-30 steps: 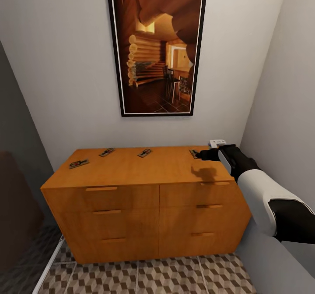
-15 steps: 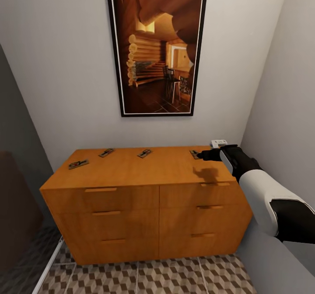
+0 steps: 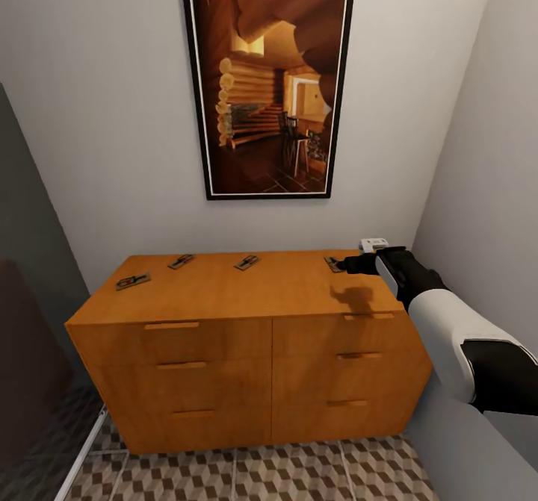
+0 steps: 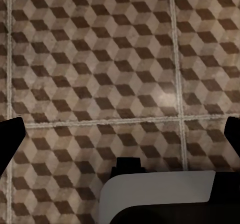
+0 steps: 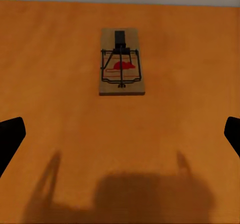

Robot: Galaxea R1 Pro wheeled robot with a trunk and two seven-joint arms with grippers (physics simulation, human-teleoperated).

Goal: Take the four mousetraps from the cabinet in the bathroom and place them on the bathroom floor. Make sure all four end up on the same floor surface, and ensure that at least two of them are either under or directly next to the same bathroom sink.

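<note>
The orange-brown cabinet (image 3: 246,352) stood against the pale back wall, under a tall framed picture of a log-cabin interior (image 3: 267,81). Four mousetraps lay flat on its top, spread along the rear half and well apart from one another: the leftmost mousetrap (image 3: 133,281) near the left end, the second mousetrap (image 3: 181,260) and the third mousetrap (image 3: 247,262) further back toward the wall, and the rightmost mousetrap (image 3: 332,263) near the right rear corner. A small white object (image 3: 372,244) sat at that corner, by the wall.

The right gripper (image 3: 351,265) reached in over the right end of the cabinet top, its tip just beside the rightmost trap. In the right wrist view that trap (image 5: 121,62) lay on the orange wood ahead of the jaws, with its dark wire frame and red mark facing up; the two dark fingertips (image 5: 10,136) stood wide apart at the frame's edges, holding nothing, and the gripper's shadow fell on the wood short of the trap.

The left gripper (image 4: 120,139) hung over the bathroom floor (image 4: 100,58), its jaws likewise spread wide and empty above the cube-patterned tiles and pale grout lines. The same tiles (image 3: 299,475) showed in front of the cabinet.
</note>
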